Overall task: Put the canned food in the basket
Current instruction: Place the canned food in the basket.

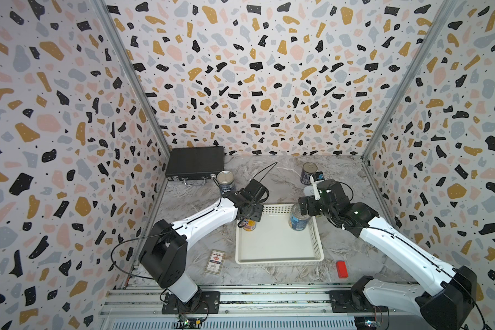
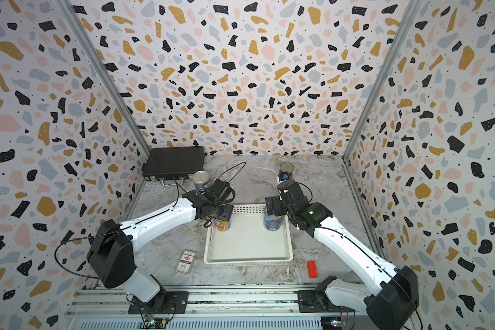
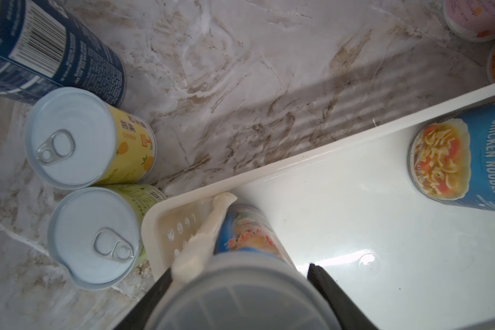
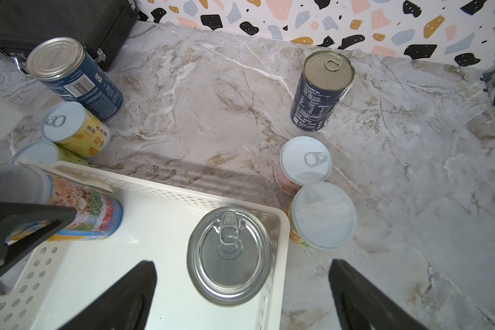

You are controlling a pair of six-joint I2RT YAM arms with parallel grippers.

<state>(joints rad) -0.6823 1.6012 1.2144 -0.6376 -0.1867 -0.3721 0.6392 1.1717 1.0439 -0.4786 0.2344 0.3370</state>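
Observation:
The white basket (image 1: 279,251) lies mid-table. My left gripper (image 3: 240,283) is shut on a grey-lidded can with a blue and vegetable-picture label (image 3: 246,234), upright in the basket's far left corner (image 1: 249,225); I cannot tell whether its base touches the floor. A blue chicken noodle can (image 4: 229,254) stands free in the far right corner (image 1: 299,221). My right gripper (image 4: 242,268) hangs open just above it, one finger over the basket, the other outside the wall. Yellow (image 3: 77,137) and green (image 3: 97,237) cans stand outside the basket's left corner.
A blue tin (image 1: 225,180) stands by the black briefcase (image 1: 195,165). A dark tin (image 4: 320,88), a pink can (image 4: 300,165) and a plastic-lidded can (image 4: 320,214) stand beyond the basket's right corner. A card box (image 1: 215,261) and a red block (image 1: 341,269) lie near the front.

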